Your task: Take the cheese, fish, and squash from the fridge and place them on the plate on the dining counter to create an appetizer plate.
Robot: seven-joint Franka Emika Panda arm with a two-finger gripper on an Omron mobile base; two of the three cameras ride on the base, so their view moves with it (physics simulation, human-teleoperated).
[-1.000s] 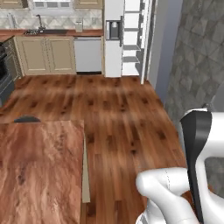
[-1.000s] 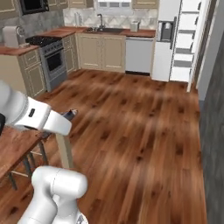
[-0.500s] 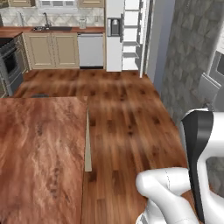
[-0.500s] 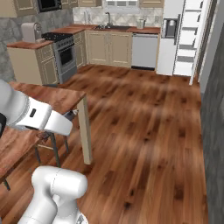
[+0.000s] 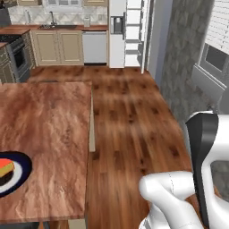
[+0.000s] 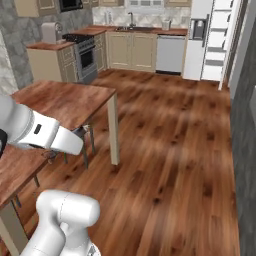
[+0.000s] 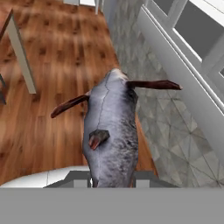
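Note:
My gripper [image 7: 111,177] is shut on the fish [image 7: 111,127], a grey body with thin dark fins that stands up between the fingertips above the wood floor. The plate [image 5: 20,172] with its navy rim lies at the near left of the dining counter [image 5: 44,120], cut by the picture's edge. On it sits the cheese [image 5: 5,166], a yellow-orange wedge with a red edge. The fridge [image 5: 127,33] stands far back with its door open and white shelves showing; it also appears as the fridge [image 6: 215,35]. The squash is out of view.
A grey stone wall [image 5: 183,67] with a window [image 5: 217,58] runs along the right. Beige cabinets, a dishwasher [image 5: 95,47] and a stove [image 6: 85,52] line the back. The counter's tan leg [image 6: 114,130] and a dark stool [image 6: 82,135] stand beside my arm.
The base has driven and turned, so the whole scene shifted: the dining counter now spreads across the left and the plate with the cheese has come into view. The fish stays in my grip.

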